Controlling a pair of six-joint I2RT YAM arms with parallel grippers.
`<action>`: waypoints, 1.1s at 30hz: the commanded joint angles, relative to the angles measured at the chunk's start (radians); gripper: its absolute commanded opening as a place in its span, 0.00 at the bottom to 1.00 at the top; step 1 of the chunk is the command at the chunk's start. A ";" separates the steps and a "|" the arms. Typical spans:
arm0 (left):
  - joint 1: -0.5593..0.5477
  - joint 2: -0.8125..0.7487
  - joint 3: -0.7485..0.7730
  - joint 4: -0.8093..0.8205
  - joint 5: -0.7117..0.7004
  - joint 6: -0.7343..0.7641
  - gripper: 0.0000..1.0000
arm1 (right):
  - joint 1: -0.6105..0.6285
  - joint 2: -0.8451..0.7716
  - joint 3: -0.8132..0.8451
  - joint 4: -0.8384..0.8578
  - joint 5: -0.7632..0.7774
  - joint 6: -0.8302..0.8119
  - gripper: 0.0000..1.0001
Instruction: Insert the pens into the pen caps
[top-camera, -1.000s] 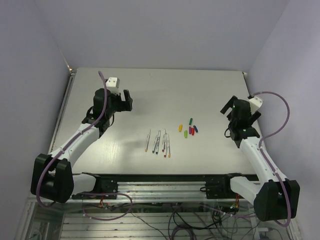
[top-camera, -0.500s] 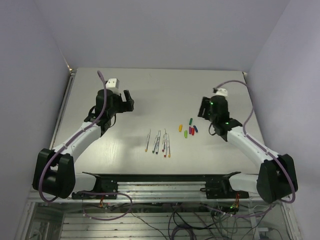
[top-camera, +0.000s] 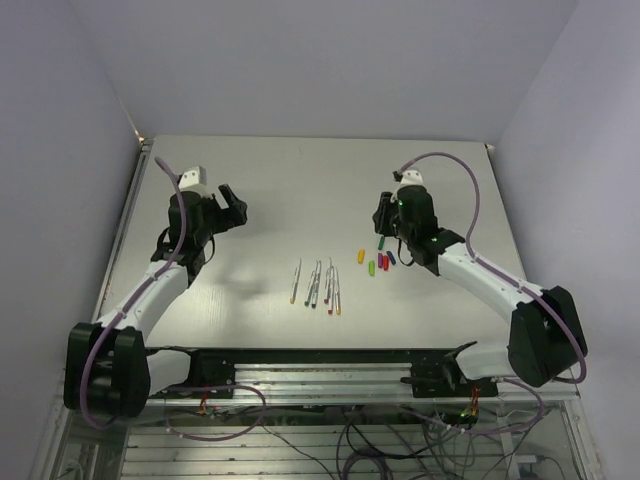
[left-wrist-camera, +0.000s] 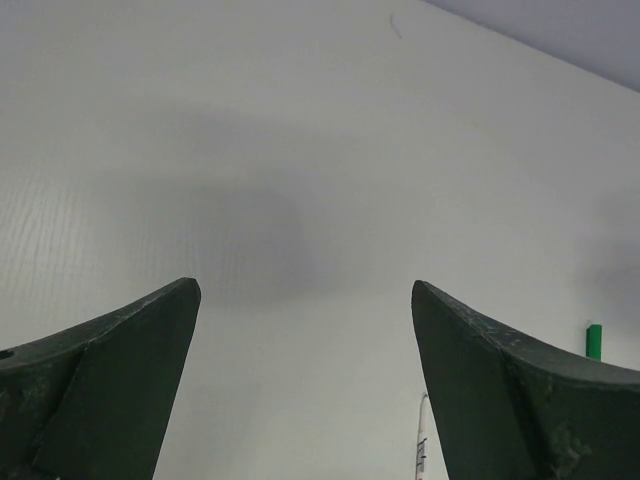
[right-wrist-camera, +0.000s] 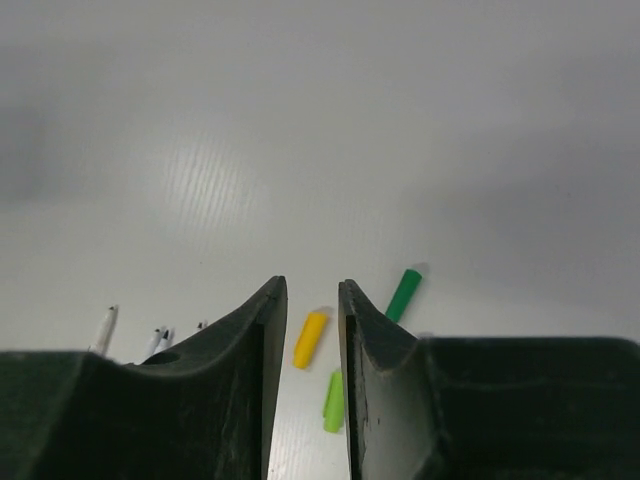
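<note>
Pale grey table (top-camera: 300, 180), lilac walls on three sides. Nearest the bases, the pens (top-camera: 318, 285) lie side by side just left of the caps (top-camera: 380, 260), all uncapped. Right gripper (right-wrist-camera: 312, 290) hangs over the caps' far side, fingers almost pressed together, pinching nothing; the yellow cap (right-wrist-camera: 310, 338) shows through the slim gap. Left gripper (left-wrist-camera: 305, 290), spread wide and empty, sits well left of the caps and farther back. My worry is that so narrow a gap could knock the close-packed caps and send them rolling. Bare table lies beyond the caps.
</note>
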 joint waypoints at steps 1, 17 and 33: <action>-0.004 -0.044 0.042 0.015 0.035 0.084 0.98 | 0.019 0.064 0.079 -0.052 -0.021 -0.027 0.27; -0.181 -0.075 0.033 -0.045 -0.083 0.071 0.98 | 0.219 0.117 0.061 -0.226 -0.091 0.005 0.36; -0.269 -0.008 0.027 -0.179 -0.037 0.166 0.98 | 0.236 0.132 0.107 -0.263 0.249 0.162 0.38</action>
